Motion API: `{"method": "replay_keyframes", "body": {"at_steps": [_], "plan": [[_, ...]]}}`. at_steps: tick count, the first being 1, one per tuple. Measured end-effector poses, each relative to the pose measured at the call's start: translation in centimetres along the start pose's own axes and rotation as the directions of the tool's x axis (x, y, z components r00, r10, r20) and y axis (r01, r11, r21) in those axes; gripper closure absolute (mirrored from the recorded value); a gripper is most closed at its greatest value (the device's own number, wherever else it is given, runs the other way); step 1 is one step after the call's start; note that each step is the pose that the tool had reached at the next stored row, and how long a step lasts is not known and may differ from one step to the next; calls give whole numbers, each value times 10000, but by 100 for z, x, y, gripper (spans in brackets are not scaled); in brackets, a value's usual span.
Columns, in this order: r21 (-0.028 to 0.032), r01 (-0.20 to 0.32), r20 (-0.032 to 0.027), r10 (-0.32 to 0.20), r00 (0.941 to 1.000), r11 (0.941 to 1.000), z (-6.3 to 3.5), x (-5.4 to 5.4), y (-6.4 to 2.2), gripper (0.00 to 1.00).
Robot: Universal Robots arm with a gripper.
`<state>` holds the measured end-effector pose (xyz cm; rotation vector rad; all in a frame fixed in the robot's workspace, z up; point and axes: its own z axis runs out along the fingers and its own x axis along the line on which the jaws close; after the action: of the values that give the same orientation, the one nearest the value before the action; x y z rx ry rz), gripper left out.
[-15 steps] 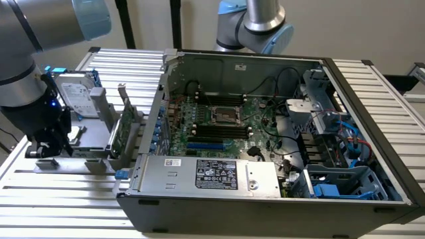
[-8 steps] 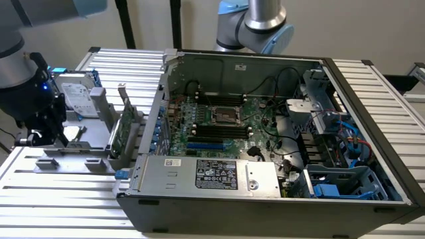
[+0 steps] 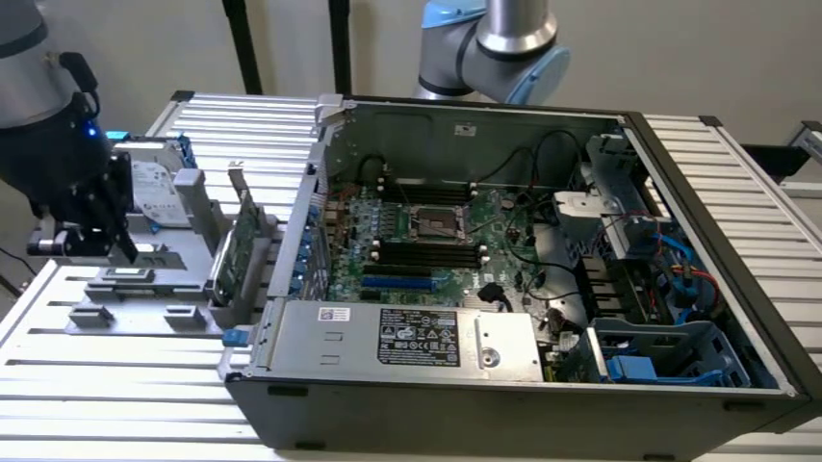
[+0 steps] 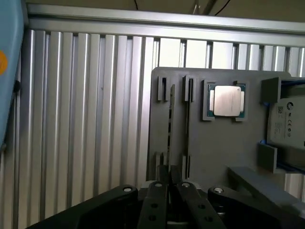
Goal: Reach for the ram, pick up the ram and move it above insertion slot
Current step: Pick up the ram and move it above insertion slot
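The ram (image 4: pixel 170 125) is a thin strip seen edge-on, held above the slotted guides of a grey fixture plate (image 4: pixel 214 148). In the wrist view my gripper (image 4: pixel 169 175) holds the ram, its black fingers (image 4: pixel 156 200) drawn close together on the thin strip. In the exterior view the gripper (image 3: pixel 123 250) hovers just above the same fixture (image 3: pixel 180 255), at the exterior view's left of the open computer case (image 3: pixel 514 385). The motherboard's black insertion slots (image 3: pixel 424 255) lie inside the case, well away from the gripper.
A square silver processor chip (image 4: pixel 228 101) sits in the fixture. A wider green expansion card (image 3: pixel 239 252) stands upright between fixture and case. A hard drive (image 4: pixel 286 125) rests at the fixture's edge. A second arm (image 3: pixel 495 43) stands behind the case on the ribbed metal table (image 4: pixel 86 119).
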<state>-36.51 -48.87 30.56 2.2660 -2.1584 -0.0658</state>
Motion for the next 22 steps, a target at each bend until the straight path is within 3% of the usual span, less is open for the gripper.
{"method": "replay_keyframes", "body": {"at_steps": [19, 22], "plan": [[-1, 0, -1, 0, 10000, 10000, -889, -3, -735, 86], [0, 0, 0, 0, 10000, 10000, -982, -16, -836, 86]]}}
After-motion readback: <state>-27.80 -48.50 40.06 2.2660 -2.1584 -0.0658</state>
